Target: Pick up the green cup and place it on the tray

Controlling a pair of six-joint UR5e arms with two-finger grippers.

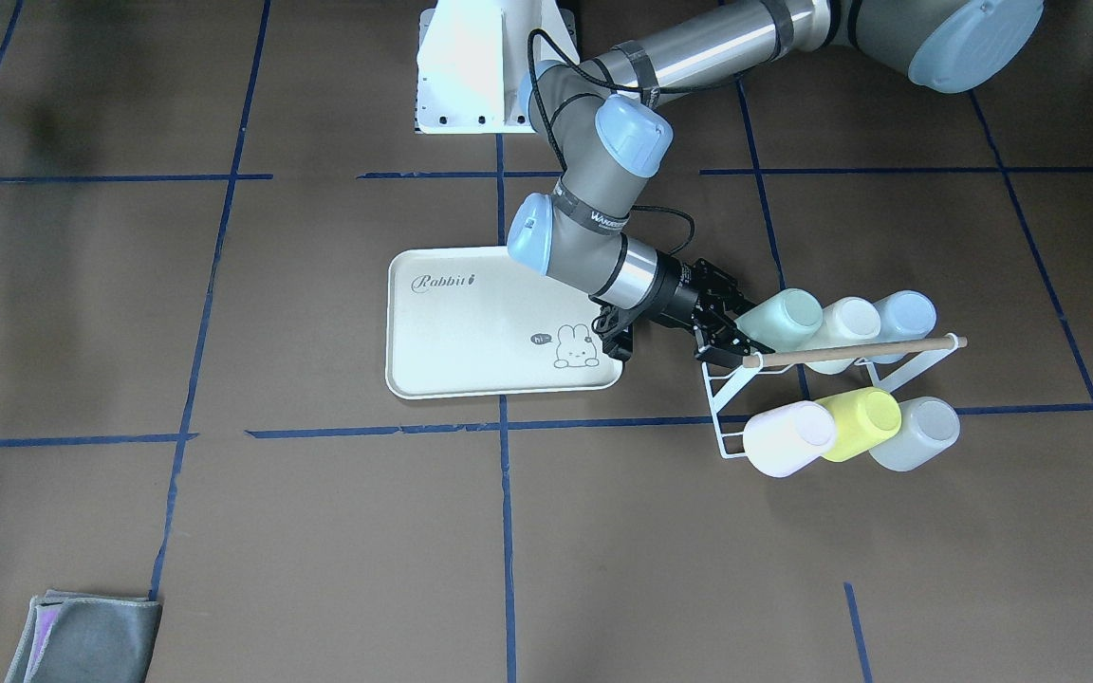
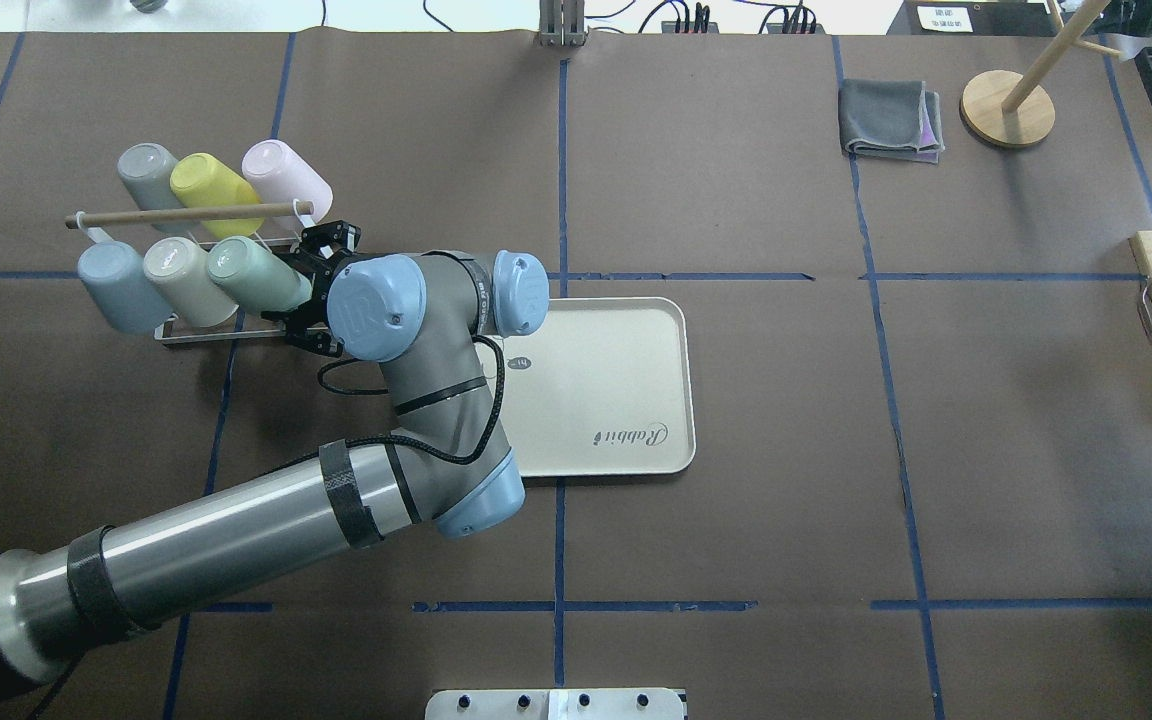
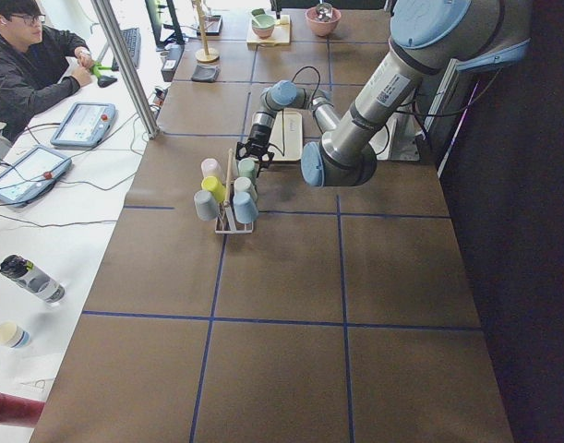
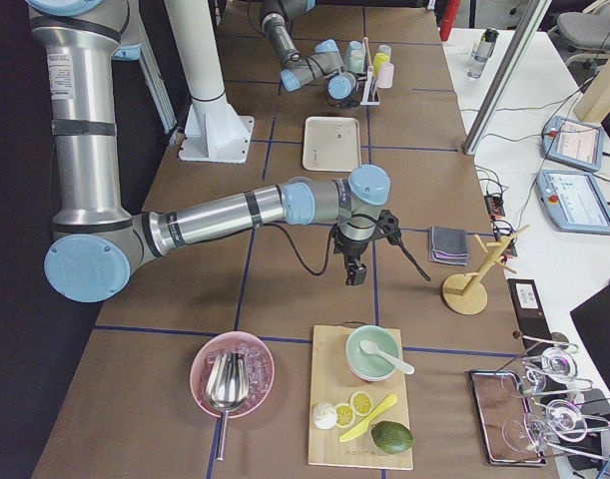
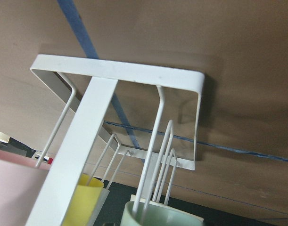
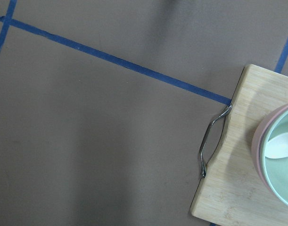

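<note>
**Claw closed on the mouth of the green cup, still on its rack**

Fingers of the left claw [image 1: 739, 332] grip the mouth end of the green cup [image 1: 782, 319]. The cup sits tilted on a white wire rack [image 1: 725, 417], with its mouth towards the claw and its base pointing away. It is in the row on the robot's side, at the end nearest the tray [image 1: 471, 323]. A cream cup [image 1: 847, 321] and a pale blue cup [image 1: 905, 314] are next along that row. Beyond a wooden dowel [image 1: 855, 350] that runs along the top of the rack, a pink cup [image 1: 787, 439], a yellow cup [image 1: 860, 423] and a grey cup [image 1: 917, 434] fill the other row. The wrist camera looks through the rack's wires, with the green rim at the bottom edge of its picture.

The tray lies flat near the rack, with nothing on it and not touching the rack.

The surface [image 1: 224, 531] is brown, marked into squares with blue tape, and a folded grey cloth [image 1: 82, 631] lies at one corner. The right claw [image 4: 399, 244] hangs over the far end of the surface, close to a wooden cutting board [image 4: 359, 429] that carries a bowl. I cannot tell whether that claw is open. A man [image 3: 23, 65] sits at a white side bench.
</note>
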